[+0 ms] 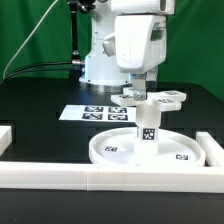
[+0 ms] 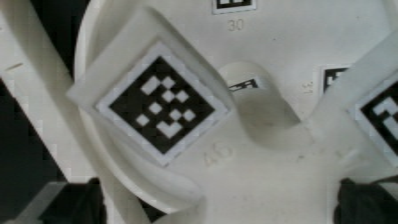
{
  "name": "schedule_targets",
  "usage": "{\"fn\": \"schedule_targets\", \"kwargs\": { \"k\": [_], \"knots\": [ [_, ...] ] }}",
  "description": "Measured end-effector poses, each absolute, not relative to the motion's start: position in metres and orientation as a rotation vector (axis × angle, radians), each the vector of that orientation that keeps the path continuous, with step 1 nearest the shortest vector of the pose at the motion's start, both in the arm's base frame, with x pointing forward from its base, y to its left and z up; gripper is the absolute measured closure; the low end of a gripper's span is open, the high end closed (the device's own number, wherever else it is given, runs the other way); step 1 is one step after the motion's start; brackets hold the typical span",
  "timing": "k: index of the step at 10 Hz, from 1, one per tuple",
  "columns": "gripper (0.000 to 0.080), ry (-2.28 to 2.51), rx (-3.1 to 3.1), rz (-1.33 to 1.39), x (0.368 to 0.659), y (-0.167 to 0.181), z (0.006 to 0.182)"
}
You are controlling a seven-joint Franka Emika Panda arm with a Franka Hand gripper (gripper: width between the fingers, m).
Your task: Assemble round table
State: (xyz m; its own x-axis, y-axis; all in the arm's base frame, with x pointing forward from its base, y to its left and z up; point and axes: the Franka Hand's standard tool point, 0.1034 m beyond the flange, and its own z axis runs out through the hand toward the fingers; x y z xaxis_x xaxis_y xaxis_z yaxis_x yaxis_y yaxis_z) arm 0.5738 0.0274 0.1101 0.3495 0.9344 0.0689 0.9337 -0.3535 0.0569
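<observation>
**Leg stands in the disc, cross piece waits under the open gripper**

The round disc lies flat on the black table, pushed up against the white border bar, which probably keeps it from sliding while parts are pressed or screwed into it. The short leg stands upright at the disc's middle, directly below the gripper, so it appears already seated there. The cross-shaped piece sits at the leg's upper end, level with the fingertips. From the exterior view it can be told that it rests on the leg, not on the table just behind it. In the wrist view the cross-shaped piece fills the picture, its tags close to the lens, which fits a gripper held right over it.

The arm reaches down from above, wrist pointing straight at the table, with the hand body well above the leg and the fingers hanging beside the cross piece. The jaws are spread wide and grasp nothing; no finger can be seen pressing on a part. Judging by this, the next step is joining the cross piece to the leg. The marker board lies flat beyond the gripper, towards the exterior view's left, untouched.
</observation>
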Motion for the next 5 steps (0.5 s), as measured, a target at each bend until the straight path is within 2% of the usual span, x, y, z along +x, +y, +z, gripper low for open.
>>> {"fn": "schedule_targets", "kwargs": {
  "k": [5],
  "knots": [
    [0.0151,1.747,2.6,0.14,0.5739,0.0268,0.1102]
  ]
}}
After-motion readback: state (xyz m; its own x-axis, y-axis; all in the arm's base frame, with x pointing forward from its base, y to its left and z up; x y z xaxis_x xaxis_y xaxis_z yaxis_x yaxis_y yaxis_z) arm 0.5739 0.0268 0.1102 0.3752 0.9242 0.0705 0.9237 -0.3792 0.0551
